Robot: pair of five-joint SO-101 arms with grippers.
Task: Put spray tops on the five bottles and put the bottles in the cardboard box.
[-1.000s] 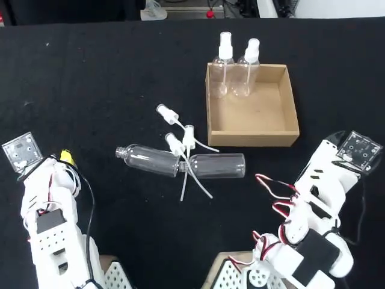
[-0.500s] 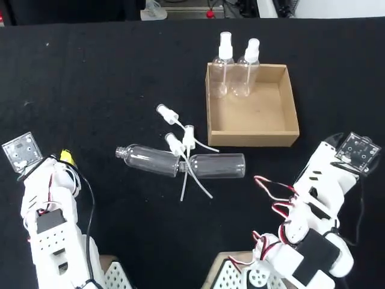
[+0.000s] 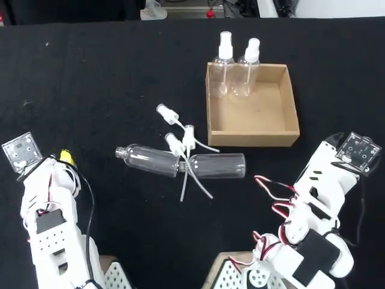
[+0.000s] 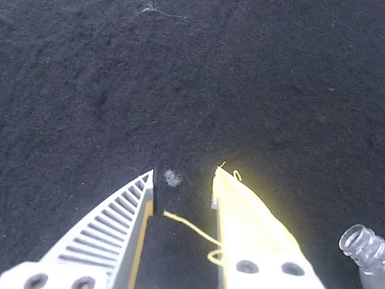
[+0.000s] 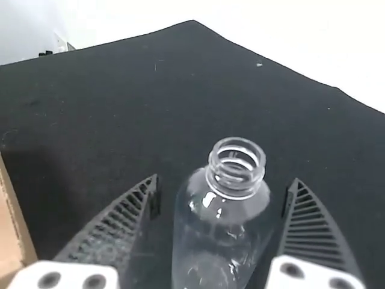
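A clear open-necked bottle [image 5: 231,198] stands between the fingers of my right gripper [image 5: 222,183], which is open around its body over the black table near the right edge. The right arm [image 3: 325,180] is at the lower right in the high view. My left gripper [image 4: 183,174] is open and empty just above the table at the left, with a bottle mouth [image 4: 361,242] close by. Two uncapped bottles [image 3: 147,159] [image 3: 219,165] lie mid-table among three spray tops [image 3: 167,113] [image 3: 189,137] [image 3: 174,143]. Two capped bottles [image 3: 221,75] [image 3: 245,78] stand in the cardboard box [image 3: 252,139].
The box sits at the back right, its near half bare. The left arm [image 3: 48,205] is folded at the lower left. Dip tubes [image 3: 195,183] of the spray tops trail across the lying bottles. Open black table lies to the left and in front.
The right arm's wrist has shifted very slightly; the bottles, the spray tops and the left arm have not moved.
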